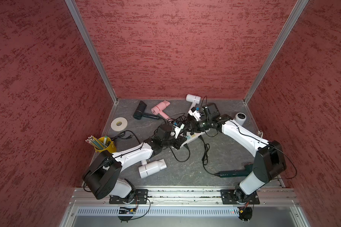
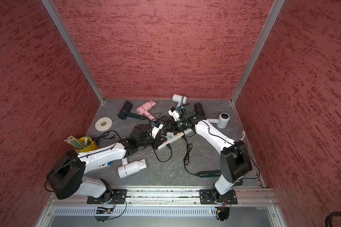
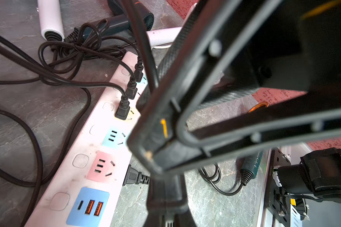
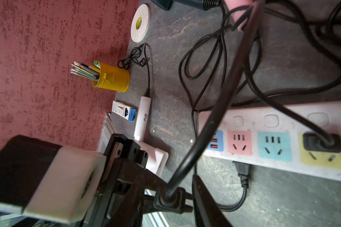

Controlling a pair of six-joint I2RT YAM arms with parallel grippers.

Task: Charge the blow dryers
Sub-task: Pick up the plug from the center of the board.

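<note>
My left gripper (image 4: 160,196) clamps 1 black plug (image 4: 170,199) beside the power strip (image 4: 254,121) – my right gripper (image 3: 148,153) is close by, width I cannot tell.

Soft, even light, faint shadows; wrist views blur everything nearer than the power strip (image 3: 71,176) (itself sharp).

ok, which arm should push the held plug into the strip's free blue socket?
Left, likely. The left gripper has its jaws apparently shut on the plug, beside the power strip and its free blue socket. The right gripper crowds the same plug; whether it grips is unclear.
</note>
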